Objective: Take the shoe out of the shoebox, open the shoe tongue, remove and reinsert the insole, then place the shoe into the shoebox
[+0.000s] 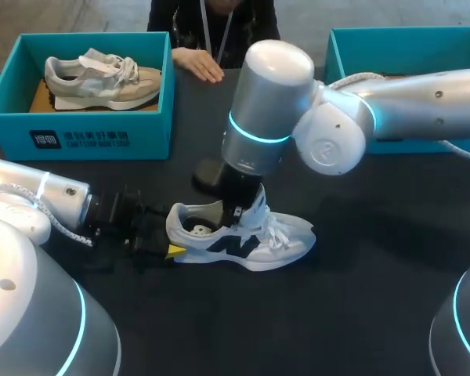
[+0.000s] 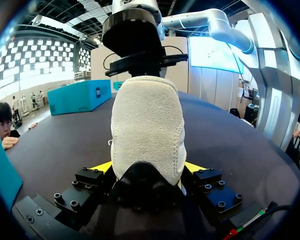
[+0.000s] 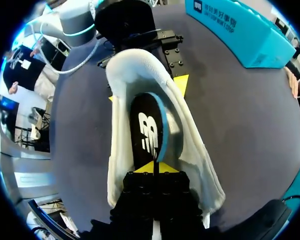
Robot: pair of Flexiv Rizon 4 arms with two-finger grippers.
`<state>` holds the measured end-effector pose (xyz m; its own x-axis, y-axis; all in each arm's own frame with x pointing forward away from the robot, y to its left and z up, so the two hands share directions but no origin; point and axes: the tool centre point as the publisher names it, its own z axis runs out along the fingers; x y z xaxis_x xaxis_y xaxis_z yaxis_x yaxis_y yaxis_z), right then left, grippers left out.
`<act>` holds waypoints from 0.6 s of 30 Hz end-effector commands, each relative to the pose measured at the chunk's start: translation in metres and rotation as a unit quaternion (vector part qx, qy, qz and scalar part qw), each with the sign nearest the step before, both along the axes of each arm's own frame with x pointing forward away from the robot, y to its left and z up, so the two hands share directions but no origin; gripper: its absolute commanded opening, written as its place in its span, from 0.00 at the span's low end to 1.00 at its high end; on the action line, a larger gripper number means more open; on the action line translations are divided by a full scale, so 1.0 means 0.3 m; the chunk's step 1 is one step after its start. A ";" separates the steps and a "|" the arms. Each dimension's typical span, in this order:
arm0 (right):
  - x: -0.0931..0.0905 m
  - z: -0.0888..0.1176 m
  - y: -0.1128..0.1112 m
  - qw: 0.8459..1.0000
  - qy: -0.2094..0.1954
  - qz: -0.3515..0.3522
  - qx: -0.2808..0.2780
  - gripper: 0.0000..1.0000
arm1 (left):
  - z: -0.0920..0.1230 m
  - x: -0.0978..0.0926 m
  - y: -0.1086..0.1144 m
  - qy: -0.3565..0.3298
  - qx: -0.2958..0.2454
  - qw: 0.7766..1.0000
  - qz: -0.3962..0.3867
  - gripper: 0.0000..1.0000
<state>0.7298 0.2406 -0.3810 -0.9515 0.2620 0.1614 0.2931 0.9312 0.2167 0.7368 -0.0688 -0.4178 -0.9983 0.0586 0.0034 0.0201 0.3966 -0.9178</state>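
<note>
on the table [image 1: 376, 298], left gripper [image 1: 172, 249] clamping heel of white shoe [image 1: 282, 243], right gripper [image 3: 153, 167] pinching insole [image 3: 147, 132]

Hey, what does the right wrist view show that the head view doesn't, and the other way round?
Only the right wrist view: the dark insole lying face up inside the white shoe, its near end pinched by the right pincer. Only the head view: a beige shoe in the left shoebox. Both: the white shoe on the table, the left pincer clamping its heel.

White and navy shoe [image 1: 286, 239], teal shoebox [image 1: 94, 135], black insole [image 3: 146, 131]
</note>
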 end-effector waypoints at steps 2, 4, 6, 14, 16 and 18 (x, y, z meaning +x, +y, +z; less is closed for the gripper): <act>-0.002 0.055 -0.035 1.000 -0.010 0.000 -0.001 0.00 | -0.012 -0.003 -0.002 -0.001 0.001 1.000 0.001 0.00; 0.004 0.065 -0.038 1.000 -0.014 0.000 0.000 0.00 | -0.012 -0.003 -0.002 -0.001 0.001 1.000 0.001 0.00; 0.008 0.070 -0.039 1.000 -0.016 0.000 0.000 0.00 | -0.012 -0.003 -0.002 -0.001 0.001 1.000 0.001 0.00; 0.026 0.077 -0.062 0.999 -0.029 -0.016 0.015 0.00 | -0.012 -0.003 -0.002 -0.001 0.001 1.000 0.001 0.00; 0.034 0.085 -0.067 0.999 -0.033 -0.020 0.020 0.00 | -0.012 -0.003 -0.002 -0.001 0.001 1.000 0.001 0.00; 0.040 0.094 -0.069 0.999 -0.039 -0.025 0.026 0.00 | -0.012 -0.003 -0.002 -0.001 0.001 1.000 0.001 0.00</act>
